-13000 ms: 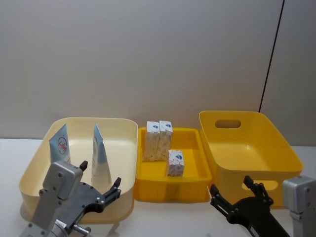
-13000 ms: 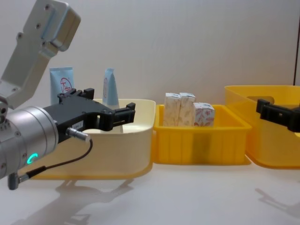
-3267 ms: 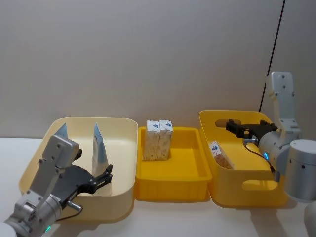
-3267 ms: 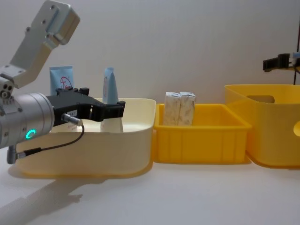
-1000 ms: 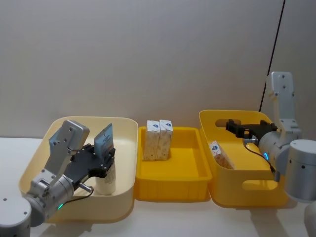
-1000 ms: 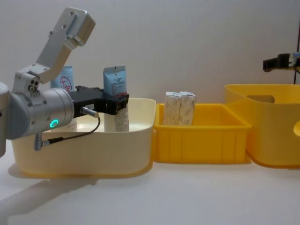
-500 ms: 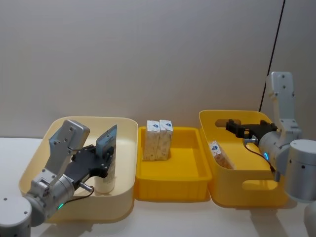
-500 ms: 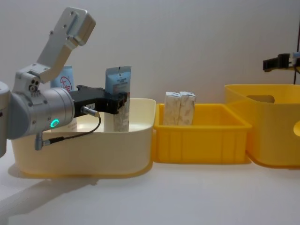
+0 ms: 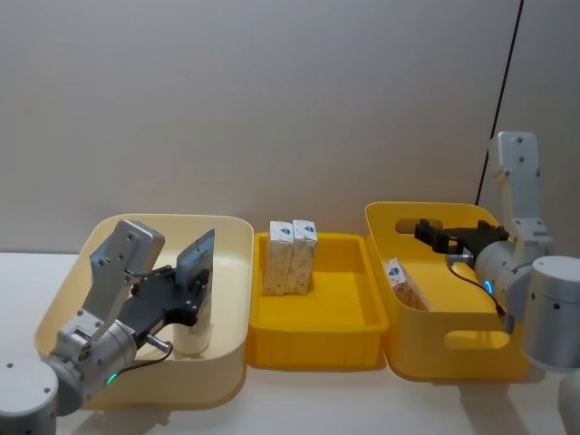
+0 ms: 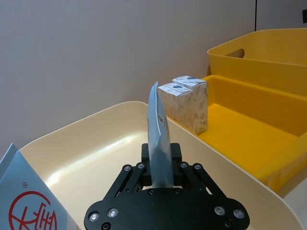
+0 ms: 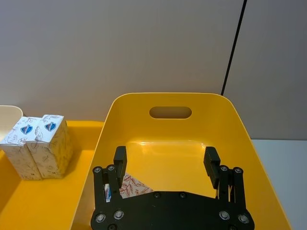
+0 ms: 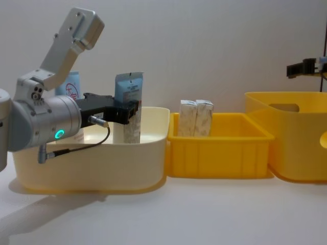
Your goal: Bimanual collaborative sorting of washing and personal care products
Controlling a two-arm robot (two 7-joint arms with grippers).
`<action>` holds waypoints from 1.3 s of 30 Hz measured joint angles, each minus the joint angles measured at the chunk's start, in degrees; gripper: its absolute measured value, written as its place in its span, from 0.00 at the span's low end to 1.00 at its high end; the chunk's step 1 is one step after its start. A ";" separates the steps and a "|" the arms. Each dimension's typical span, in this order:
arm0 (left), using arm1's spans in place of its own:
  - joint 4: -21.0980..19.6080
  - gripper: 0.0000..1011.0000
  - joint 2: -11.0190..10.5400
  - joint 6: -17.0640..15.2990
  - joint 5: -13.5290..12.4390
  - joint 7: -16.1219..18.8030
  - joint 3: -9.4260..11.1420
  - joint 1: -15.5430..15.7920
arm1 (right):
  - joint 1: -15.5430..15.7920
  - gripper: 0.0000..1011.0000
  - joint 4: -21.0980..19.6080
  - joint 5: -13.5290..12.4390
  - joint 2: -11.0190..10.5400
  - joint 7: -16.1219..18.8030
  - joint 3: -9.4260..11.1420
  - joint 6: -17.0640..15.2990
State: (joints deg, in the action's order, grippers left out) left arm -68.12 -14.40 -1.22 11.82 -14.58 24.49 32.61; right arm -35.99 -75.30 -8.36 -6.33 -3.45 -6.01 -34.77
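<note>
- Cream bin (image 9: pixel 199 385): around the left gripper (image 9: pixel 193 292).
- Shallow yellow tray (image 9: pixel 313 349): between the two grippers.
- Deep yellow bin (image 9: pixel 412 349) with handle slots: below the right gripper (image 9: pixel 428 234).

The left pincer (image 10: pixel 160 154) is hiding from us the base of the held tube (image 10: pixel 157 120); the left wrist view's edge is cutting off the other tube (image 10: pixel 24 211).
</note>
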 joint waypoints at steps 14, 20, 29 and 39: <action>0.17 0.22 -0.07 1.15 -0.03 -1.73 -0.03 0.80 | 0.00 0.99 0.00 0.00 0.00 0.00 0.00 0.00; -0.28 0.22 -0.16 2.74 0.19 -3.73 -0.16 2.14 | 0.00 0.99 0.00 0.00 0.00 0.00 0.00 0.00; -1.94 0.22 0.07 5.52 1.20 -6.12 -0.94 3.67 | 0.00 0.99 0.00 0.00 0.00 0.00 0.00 0.00; -3.11 0.22 1.41 9.30 5.02 -9.37 -3.01 4.75 | 0.00 0.99 0.05 0.14 -0.09 0.26 -0.21 0.25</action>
State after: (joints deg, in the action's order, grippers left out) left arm -71.23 -12.99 8.08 16.85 -23.95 21.47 37.35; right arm -35.99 -75.25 -8.22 -6.42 -3.19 -6.22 -34.52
